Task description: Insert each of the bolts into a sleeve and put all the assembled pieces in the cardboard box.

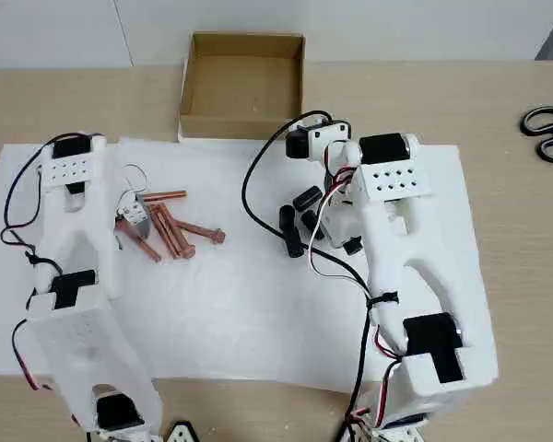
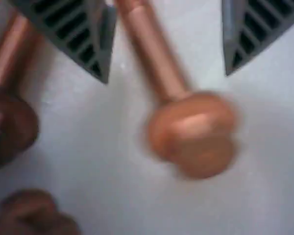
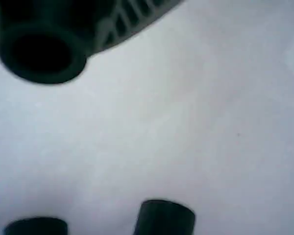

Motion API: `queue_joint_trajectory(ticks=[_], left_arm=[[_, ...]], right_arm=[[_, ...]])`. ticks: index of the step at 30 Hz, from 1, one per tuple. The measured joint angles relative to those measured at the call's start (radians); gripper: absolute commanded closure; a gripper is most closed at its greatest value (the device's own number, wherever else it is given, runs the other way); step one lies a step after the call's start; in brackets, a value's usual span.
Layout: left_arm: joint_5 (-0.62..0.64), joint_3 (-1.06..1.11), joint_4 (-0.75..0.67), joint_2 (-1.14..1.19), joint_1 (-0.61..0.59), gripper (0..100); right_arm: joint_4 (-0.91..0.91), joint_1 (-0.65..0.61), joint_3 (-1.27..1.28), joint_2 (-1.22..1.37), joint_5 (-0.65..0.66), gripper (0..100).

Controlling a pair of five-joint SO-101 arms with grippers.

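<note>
Left pincer point(image 2: 166, 73) spread astride a copper bolt point(image 2: 188, 129); for the right pincer point(image 1: 348, 241), cannot tell

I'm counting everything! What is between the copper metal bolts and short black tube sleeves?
High view: only bare white sheet and a looping black cable separate the copper bolts from the black sleeves.

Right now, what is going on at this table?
On a white sheet, the left gripper is open around one copper bolt, beside the other bolts. The right gripper is down among the black sleeves, with one sleeve close against it. The cardboard box is empty.
</note>
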Motion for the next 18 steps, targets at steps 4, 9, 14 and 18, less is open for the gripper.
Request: queue_joint_trajectory(ticks=[4,9,14,18], left_arm=[[-0.003,0.0,-0.023,0.012,0.003,86],[-0.005,0.0,-0.041,0.031,0.003,87],[-0.005,-0.006,-0.057,0.04,0.008,99],[-0.002,-0.008,-0.075,0.04,0.017,99]], right_arm=[[0.0,0.0,0.0,0.0,0.0,99.2],[0.0,0.002,0.0,0.0,0.0,99.2],[0.0,0.002,0.0,0.0,0.0,99.2],[0.0,0.0,0.0,0.0,0.0,99.2]])
